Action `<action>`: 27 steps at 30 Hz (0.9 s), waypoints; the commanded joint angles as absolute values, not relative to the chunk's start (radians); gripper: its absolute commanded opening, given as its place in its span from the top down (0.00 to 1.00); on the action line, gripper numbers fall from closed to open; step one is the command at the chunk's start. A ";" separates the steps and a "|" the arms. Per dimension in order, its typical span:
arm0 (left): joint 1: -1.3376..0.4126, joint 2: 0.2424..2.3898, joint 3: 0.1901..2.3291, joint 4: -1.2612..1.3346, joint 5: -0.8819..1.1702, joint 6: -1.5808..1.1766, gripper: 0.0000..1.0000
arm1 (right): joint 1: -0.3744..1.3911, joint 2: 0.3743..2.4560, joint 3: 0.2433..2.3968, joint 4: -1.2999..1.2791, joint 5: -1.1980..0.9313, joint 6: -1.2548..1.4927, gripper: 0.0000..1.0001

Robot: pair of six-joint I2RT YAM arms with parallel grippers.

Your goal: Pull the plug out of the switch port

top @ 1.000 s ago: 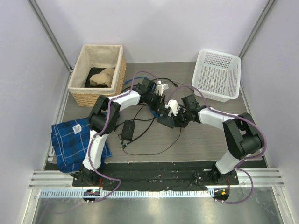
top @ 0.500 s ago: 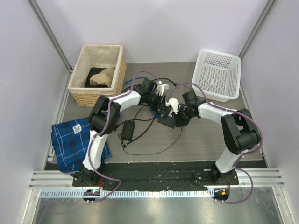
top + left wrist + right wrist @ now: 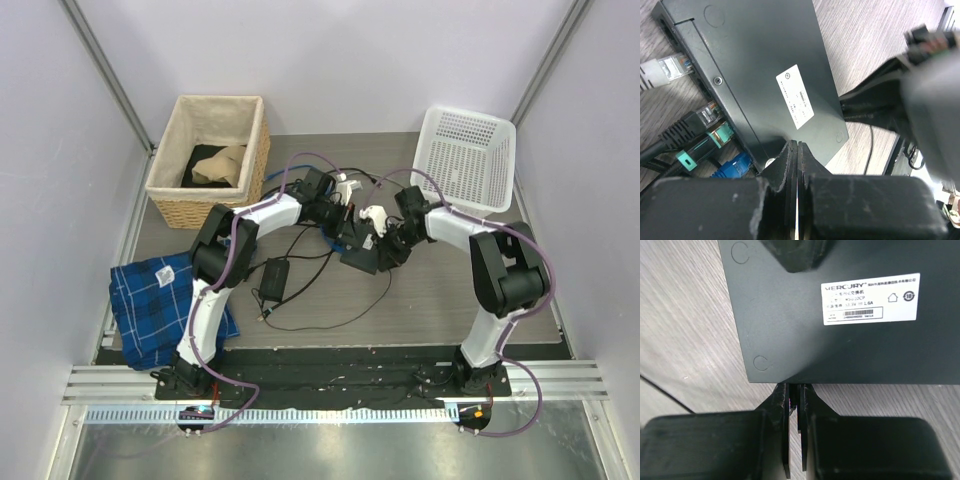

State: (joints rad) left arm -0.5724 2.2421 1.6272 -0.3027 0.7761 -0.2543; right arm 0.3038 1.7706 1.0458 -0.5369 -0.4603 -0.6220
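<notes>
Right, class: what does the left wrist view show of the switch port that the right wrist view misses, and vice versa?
Left wrist only: the socket side of the switch port, with a white plug, a black plug, a green connector and a blue plug along it. Right wrist only: readable print on the white label, MERCURY, and a thin black cable on the table. Both: the black casing, that label, and the view's own gripper, left gripper or right gripper, fingers closed at the box's edge.

Two white arms [image 3: 203,315] with black joints [image 3: 212,252] and looping purple cables [image 3: 300,157]
</notes>
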 commanded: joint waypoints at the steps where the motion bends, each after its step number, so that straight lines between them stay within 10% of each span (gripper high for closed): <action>1: -0.564 2.278 1.601 -0.357 0.670 -0.218 1.00 | 0.213 1.965 1.106 -0.850 -0.425 -0.646 0.99; 10: -0.563 2.279 1.600 -0.354 0.669 -0.218 1.00 | 0.221 1.709 0.911 -0.399 -0.061 -0.539 0.99; 27: -0.528 2.191 1.621 -0.341 0.860 -0.244 1.00 | 0.229 1.766 0.976 -0.548 -0.250 -0.546 0.99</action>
State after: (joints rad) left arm -0.5552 2.2707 1.6154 -0.3317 0.7631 -0.2459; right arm 0.2268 1.7069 0.9909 -0.4828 -0.2947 -0.5240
